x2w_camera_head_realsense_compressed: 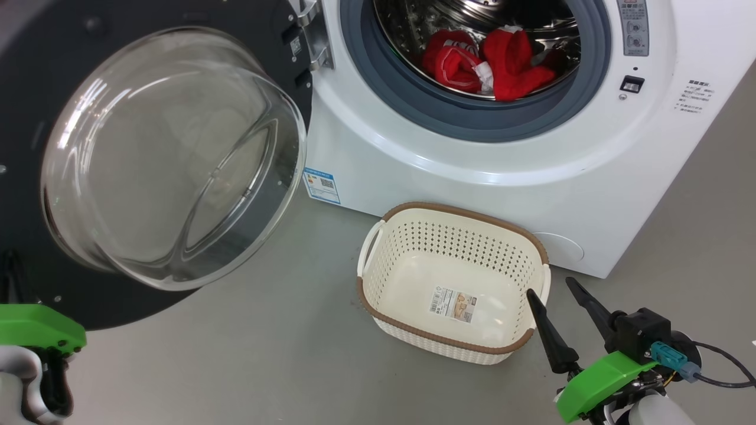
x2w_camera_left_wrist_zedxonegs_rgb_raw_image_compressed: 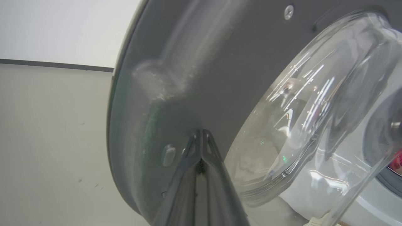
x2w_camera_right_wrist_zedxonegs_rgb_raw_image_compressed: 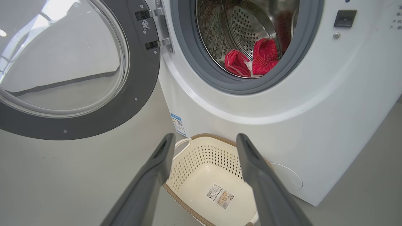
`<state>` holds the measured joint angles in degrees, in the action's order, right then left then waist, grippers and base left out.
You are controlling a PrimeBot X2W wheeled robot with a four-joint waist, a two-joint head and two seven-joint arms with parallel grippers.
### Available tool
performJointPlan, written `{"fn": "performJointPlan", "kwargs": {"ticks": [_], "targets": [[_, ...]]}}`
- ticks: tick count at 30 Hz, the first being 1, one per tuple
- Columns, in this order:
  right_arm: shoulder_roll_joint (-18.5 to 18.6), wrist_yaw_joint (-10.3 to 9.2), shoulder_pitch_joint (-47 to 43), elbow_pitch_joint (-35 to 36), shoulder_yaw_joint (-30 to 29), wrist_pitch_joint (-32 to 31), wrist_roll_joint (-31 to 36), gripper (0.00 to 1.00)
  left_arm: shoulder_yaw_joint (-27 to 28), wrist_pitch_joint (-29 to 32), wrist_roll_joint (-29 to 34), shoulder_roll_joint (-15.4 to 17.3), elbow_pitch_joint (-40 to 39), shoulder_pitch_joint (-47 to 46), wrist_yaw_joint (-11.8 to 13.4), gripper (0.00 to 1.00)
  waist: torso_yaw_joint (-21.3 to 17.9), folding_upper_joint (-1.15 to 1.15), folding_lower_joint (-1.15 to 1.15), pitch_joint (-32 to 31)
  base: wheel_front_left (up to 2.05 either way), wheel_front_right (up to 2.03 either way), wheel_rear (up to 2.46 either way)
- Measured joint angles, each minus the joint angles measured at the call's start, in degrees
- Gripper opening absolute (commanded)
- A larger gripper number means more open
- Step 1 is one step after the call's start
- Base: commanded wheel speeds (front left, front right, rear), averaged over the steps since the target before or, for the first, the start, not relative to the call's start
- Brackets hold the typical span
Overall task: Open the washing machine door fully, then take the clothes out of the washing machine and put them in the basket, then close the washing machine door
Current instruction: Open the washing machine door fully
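The washing machine door stands swung wide to the left, its glass bowl bulging toward me. Red clothes lie in the steel drum of the white washing machine. The cream basket sits empty on the floor in front of the machine. My right gripper is open, hovering just right of the basket with nothing between its fingers. In the right wrist view this gripper points over the basket toward the clothes. My left gripper is shut and empty, its tips by the door's dark inner face.
The left arm's green wrist cover sits low at the left, below the door. Grey floor lies open between door and basket. A blue label marks the machine's lower corner. A cable trails from the right wrist.
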<state>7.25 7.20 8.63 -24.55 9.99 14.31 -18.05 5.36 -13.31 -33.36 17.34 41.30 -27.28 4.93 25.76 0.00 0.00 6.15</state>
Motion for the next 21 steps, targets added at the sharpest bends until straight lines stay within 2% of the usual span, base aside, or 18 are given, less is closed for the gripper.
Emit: {"fn": "performJointPlan", "kwargs": {"ticks": [5,11,12,13,14,15,21], "targets": [[0.0,0.0,0.1,-0.1,0.1,0.0,0.0,1.0,0.4,-0.5,0.1,0.0,2.2,-0.2,-0.4,0.0,-0.6,0.0,0.0,-0.2,0.0,0.0,0.0],[0.0,0.0,0.1,-0.2,0.0,0.0,0.0,1.0,1.3,-0.9,1.0,-0.3,1.0,-0.1,0.2,0.0,-1.1,0.0,0.0,-0.9,0.0,0.0,0.0],[-0.1,0.0,0.1,-0.2,-0.1,0.0,0.0,1.0,1.4,-1.0,1.2,-0.4,0.2,0.1,0.2,0.04,-1.2,0.0,0.0,-1.0,0.0,0.0,0.0],[-0.1,0.0,0.1,-0.2,-0.2,0.0,0.0,1.0,1.5,-1.0,1.7,-0.5,-1.0,0.3,0.5,0.28,-1.4,0.0,0.0,-1.2,0.0,0.0,0.0],[-0.2,0.0,0.1,-0.2,-0.3,0.0,0.0,1.0,1.5,-1.0,2.2,-0.6,-2.4,0.5,0.8,0.71,-1.5,0.0,0.0,-1.4,0.0,0.0,0.0],[-0.3,0.0,0.1,-0.2,-0.4,0.0,0.0,1.0,1.6,-1.0,2.8,-0.8,-4.2,0.9,1.2,1.0,-1.6,0.0,0.0,-1.7,0.0,0.0,0.0],[-1.6,0.0,0.1,0.5,-1.8,0.0,0.0,1.0,-0.5,-1.0,5.6,-1.5,-15.8,5.3,1.6,1.0,-3.2,0.0,0.0,-3.0,0.0,0.0,0.0]]}}
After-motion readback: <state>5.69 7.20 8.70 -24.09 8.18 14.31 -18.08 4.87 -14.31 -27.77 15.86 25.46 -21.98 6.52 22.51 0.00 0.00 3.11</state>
